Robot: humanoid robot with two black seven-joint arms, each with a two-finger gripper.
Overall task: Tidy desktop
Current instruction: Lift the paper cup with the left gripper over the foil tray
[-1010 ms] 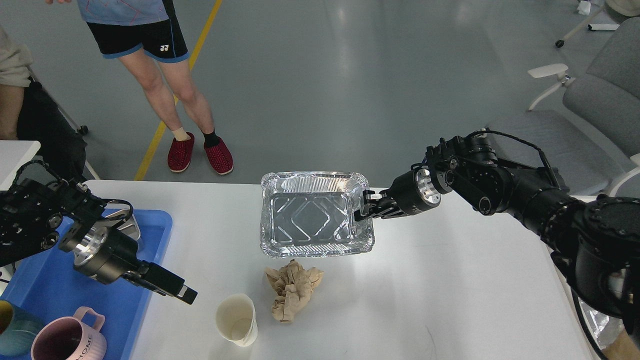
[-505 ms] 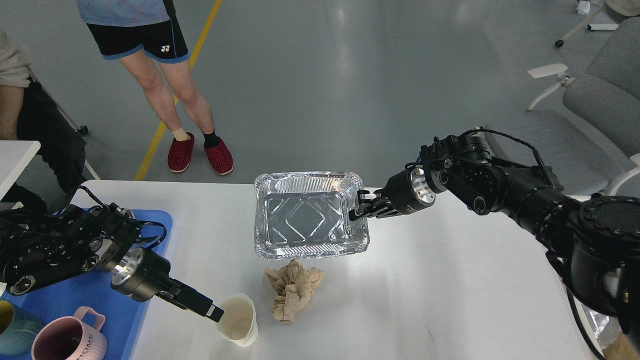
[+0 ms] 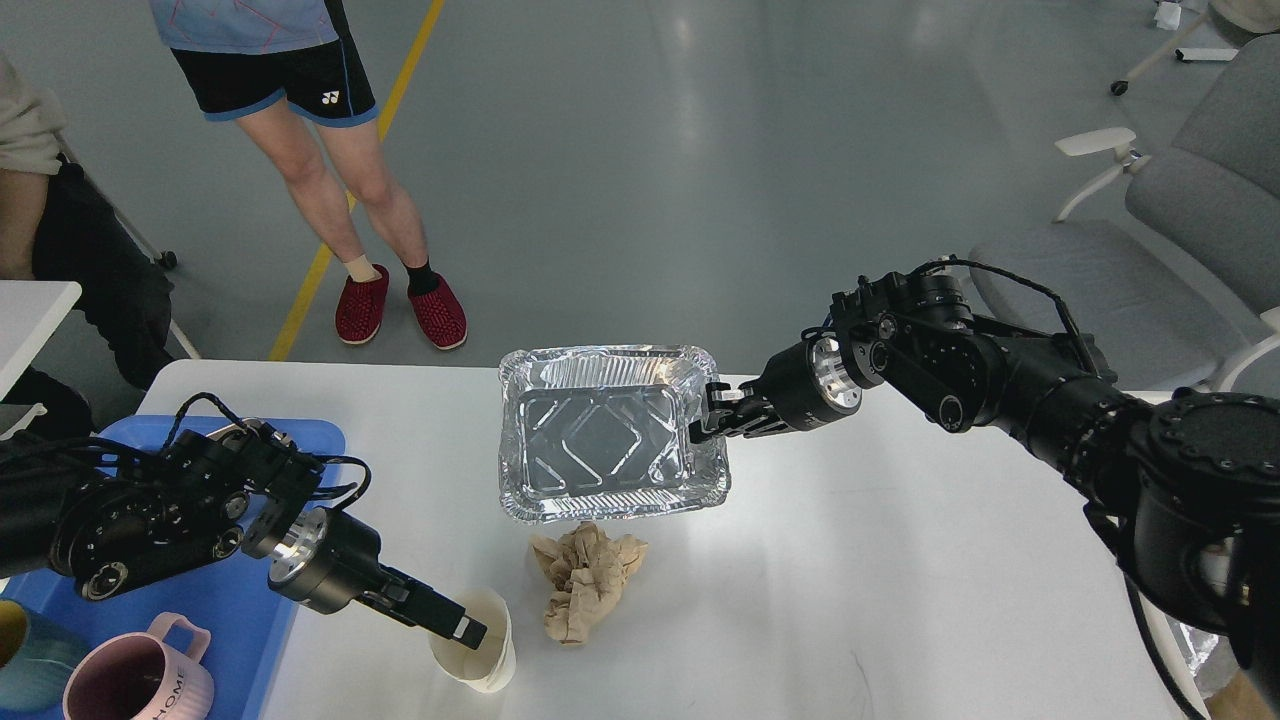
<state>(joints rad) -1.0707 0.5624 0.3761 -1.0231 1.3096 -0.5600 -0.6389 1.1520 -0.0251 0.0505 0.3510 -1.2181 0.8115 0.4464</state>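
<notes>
The desktop (image 3: 900, 560) runs long left to right (short side front-to-back)

The standing person in black shorts (image 3: 270, 80) is cut off above the waist by the top edge. The pink ribbed mug (image 3: 135, 680) and the teal cup (image 3: 30, 660) are clipped at the bottom-left corner.

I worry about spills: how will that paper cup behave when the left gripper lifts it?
The paper cup looks thin-walled and empty, so probably light and easily crushed. The left gripper sits at its rim; a one-wall pinch may tilt it.
</notes>
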